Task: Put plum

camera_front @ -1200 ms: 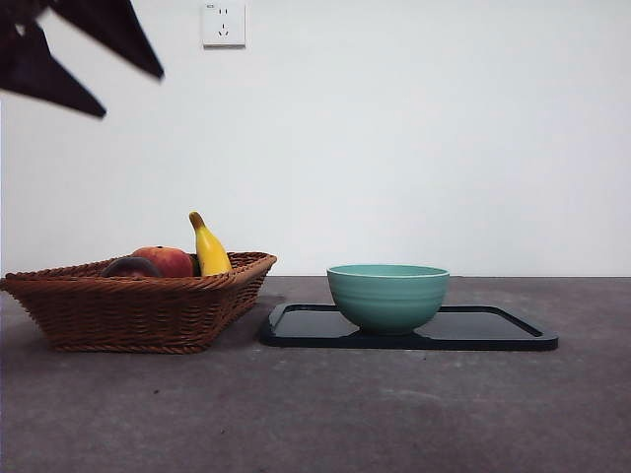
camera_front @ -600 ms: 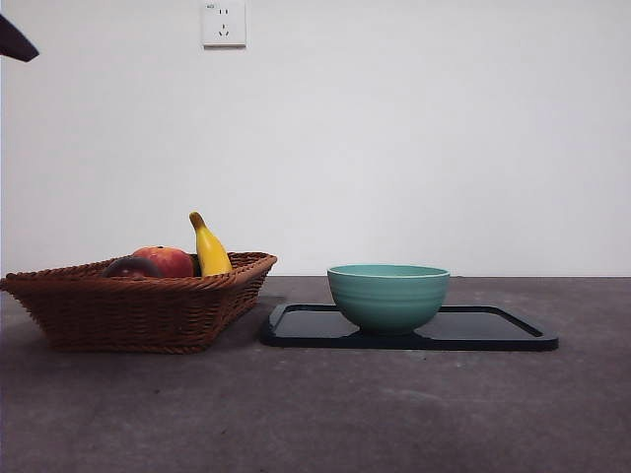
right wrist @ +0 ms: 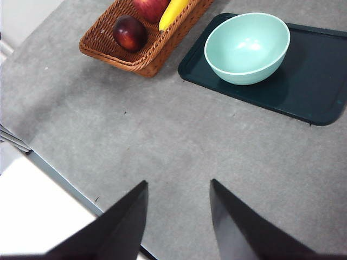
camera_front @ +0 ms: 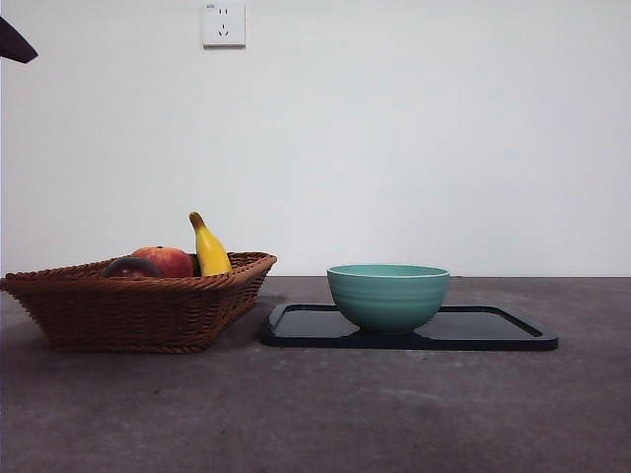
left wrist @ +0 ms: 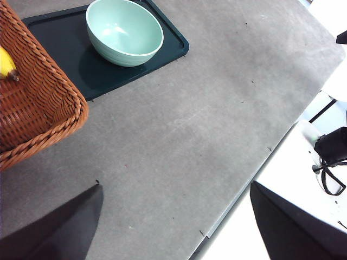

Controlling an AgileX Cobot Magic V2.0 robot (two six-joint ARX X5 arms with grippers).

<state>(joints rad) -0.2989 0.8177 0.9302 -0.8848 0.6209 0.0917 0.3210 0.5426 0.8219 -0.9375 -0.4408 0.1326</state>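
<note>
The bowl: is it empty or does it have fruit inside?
Empty: the bowl shows only its bare green inside. The plum lies in the basket.

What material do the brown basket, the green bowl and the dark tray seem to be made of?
The brown woven basket: probably wicker or rattan, its strands plaited. The pale green bowl: likely glazed ceramic, smooth with soft sheen, though plastic is possible. The dark flat tray: apparently plastic, glossy and reflective.

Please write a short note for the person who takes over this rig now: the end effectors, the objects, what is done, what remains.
Left end effector: open, holding nothing, high above bare table.
Right end effector: open, holding nothing, also raised above the table.
The dark maroon round plum lies in the brown wicker basket, beside the red-orange fruit and the yellow banana.
The mint-green bowl stands unfilled on the black tray.
Done: nothing visible. Left: grasp the plum and place it.
</note>
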